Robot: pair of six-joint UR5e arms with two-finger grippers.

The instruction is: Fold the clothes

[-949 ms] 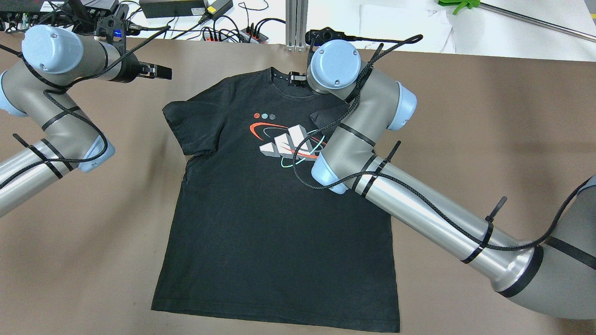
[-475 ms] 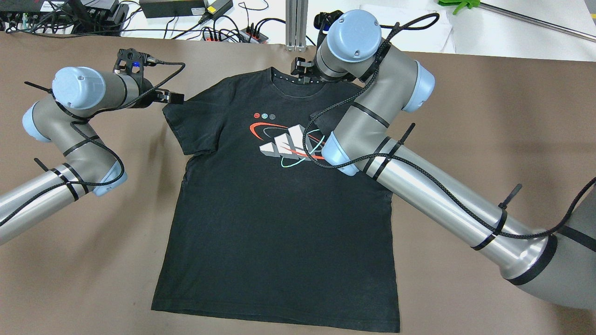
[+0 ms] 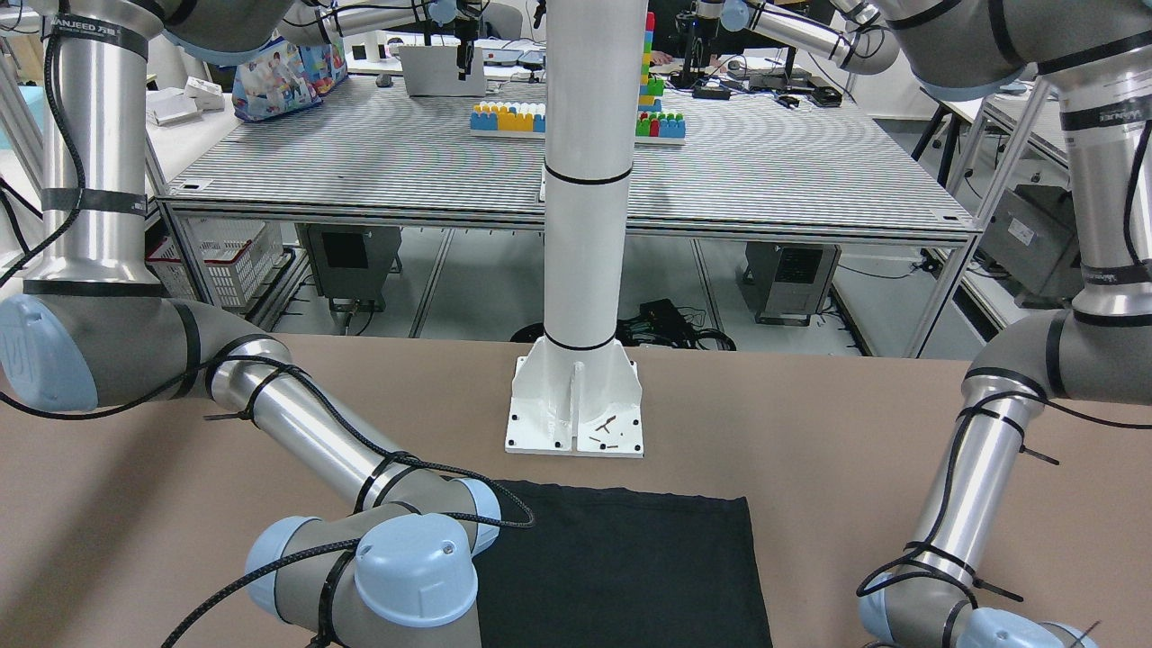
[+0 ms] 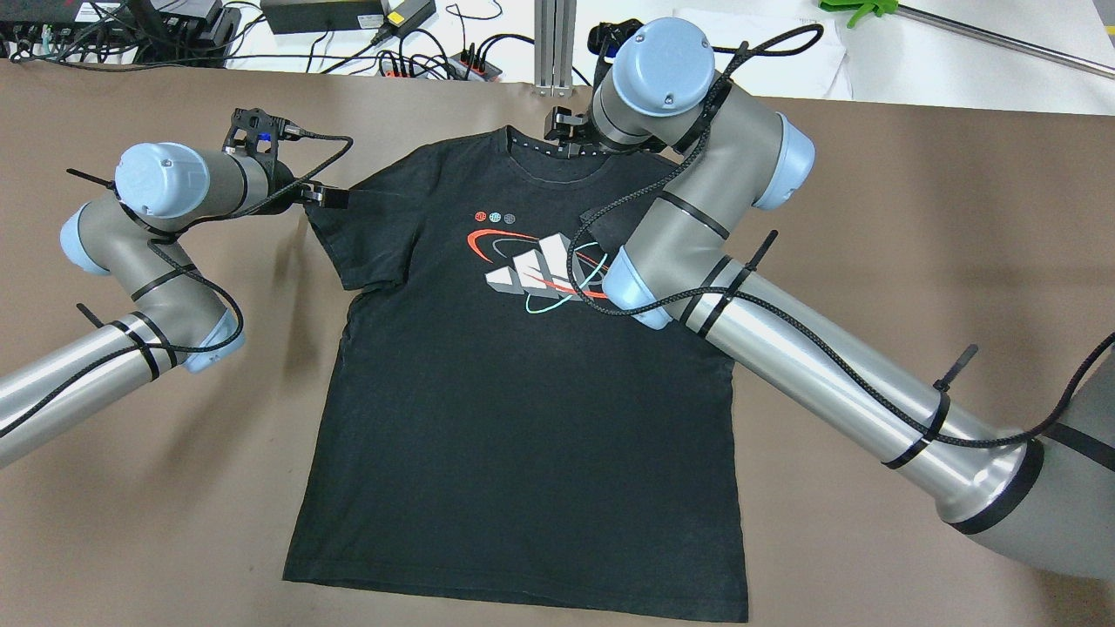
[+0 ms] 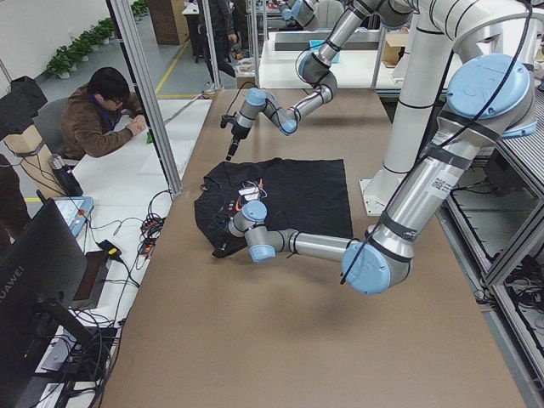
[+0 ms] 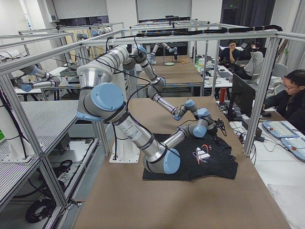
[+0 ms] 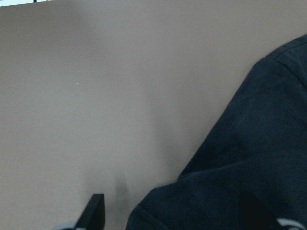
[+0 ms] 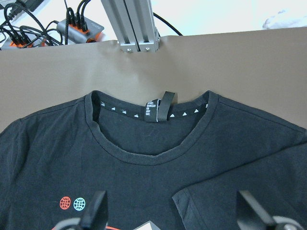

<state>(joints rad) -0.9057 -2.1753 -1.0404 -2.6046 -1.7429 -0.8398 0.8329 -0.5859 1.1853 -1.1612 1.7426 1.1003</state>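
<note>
Robot lab with rows of framed workstations

A brown counter [image 4: 915, 218] carries a white pillar [image 3: 585, 180] bolted on a square base [image 3: 574, 409]. Behind it are striped-top tables [image 3: 765, 162] with toy blocks [image 3: 509, 117], an aluminium post [image 5: 149, 93], a seated person [image 5: 102, 119] at a white desk [image 5: 127, 170], potted plants [image 5: 61, 61] and a grey floor [image 3: 486, 288].

Bright, even light throws soft shadows on the table [image 4: 915, 218]; the left wrist view is blurred.
</note>
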